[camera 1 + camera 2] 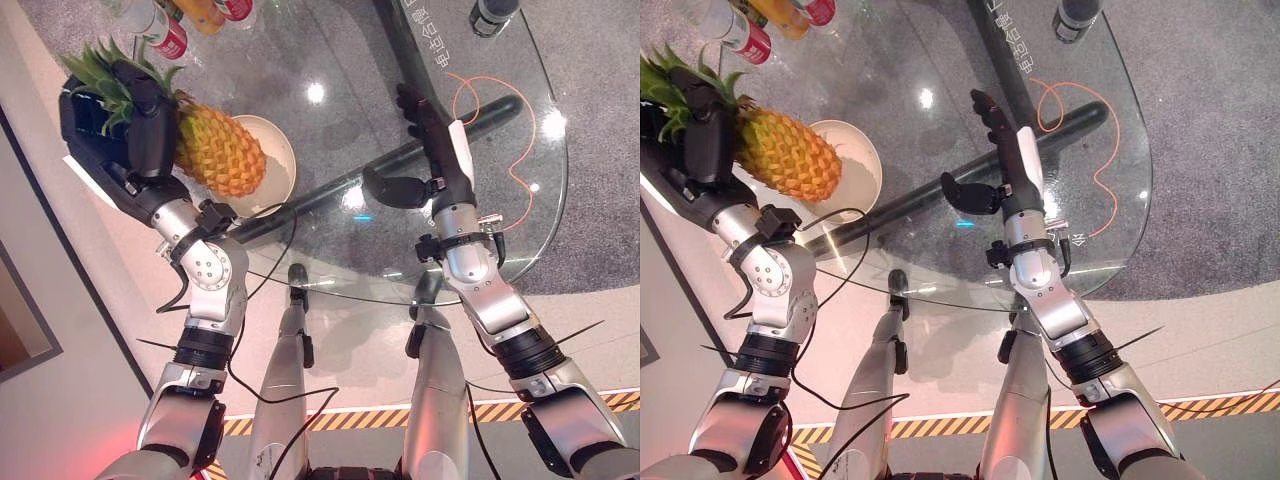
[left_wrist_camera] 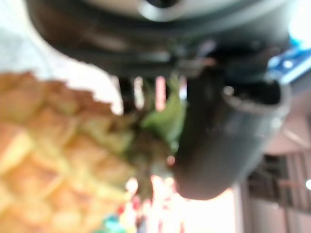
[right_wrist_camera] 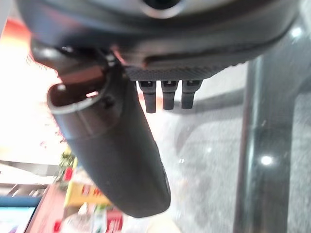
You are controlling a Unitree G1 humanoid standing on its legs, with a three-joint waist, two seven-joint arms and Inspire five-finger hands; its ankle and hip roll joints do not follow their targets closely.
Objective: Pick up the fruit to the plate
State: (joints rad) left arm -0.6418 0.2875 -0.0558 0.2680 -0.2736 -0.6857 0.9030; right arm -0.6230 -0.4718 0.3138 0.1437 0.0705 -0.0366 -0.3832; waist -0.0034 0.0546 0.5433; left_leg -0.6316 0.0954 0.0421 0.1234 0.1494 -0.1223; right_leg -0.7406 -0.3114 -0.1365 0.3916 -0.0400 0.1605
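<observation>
Because the fruit must go on the plate [image 1: 283, 160], the left hand [image 1: 135, 120] grips the pineapple [image 1: 220, 152] by its leafy top above it, while the right hand [image 1: 425, 125] hovers with straight fingers.

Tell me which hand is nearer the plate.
The left. The left hand grips the pineapple by its leafy crown, and the fruit's body hangs right over the plate. The right hand is open over the glass table, well off to the plate's right.
</observation>
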